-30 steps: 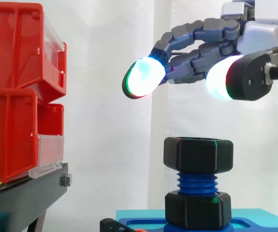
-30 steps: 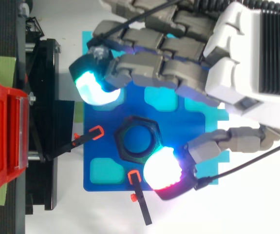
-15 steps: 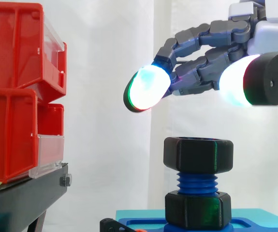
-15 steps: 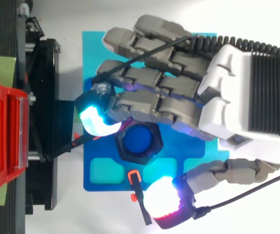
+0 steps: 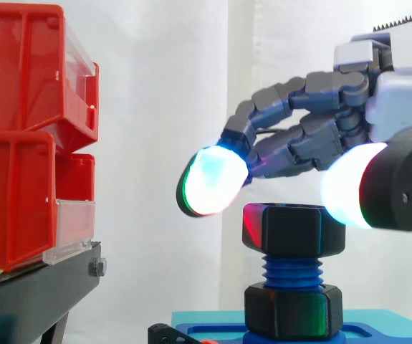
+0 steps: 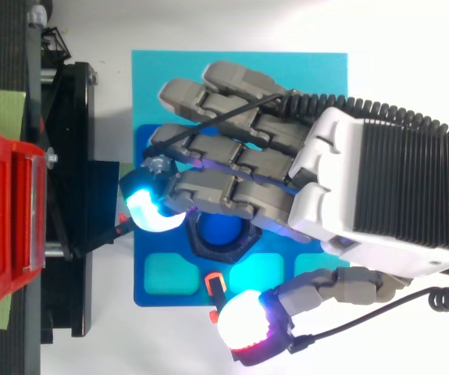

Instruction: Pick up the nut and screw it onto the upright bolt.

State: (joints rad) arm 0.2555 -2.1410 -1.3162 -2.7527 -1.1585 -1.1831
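1. The hand (image 5: pixel 313 140) hangs over the nut, fingers loosely bent and spread, gripping nothing.
2. Red bins (image 5: pixel 19 143) stand far left on a black stand (image 5: pixel 34 294).
3. The nut (image 5: pixel 294 229) sits atop the upright blue bolt (image 5: pixel 291 271); the side view reveals a lower nut (image 5: pixel 294 309) beneath.
4. The top view places the glowing pads (image 6: pixel 152 211) at the nut's 9 and 5 o'clock, the latter clearly apart.

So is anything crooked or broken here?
Nothing stands out. The black nut sits level on top of the blue bolt, which stands straight up from the blue base, with a second nut lower down. The hand hangs over it, fingers spread either side, holding nothing.
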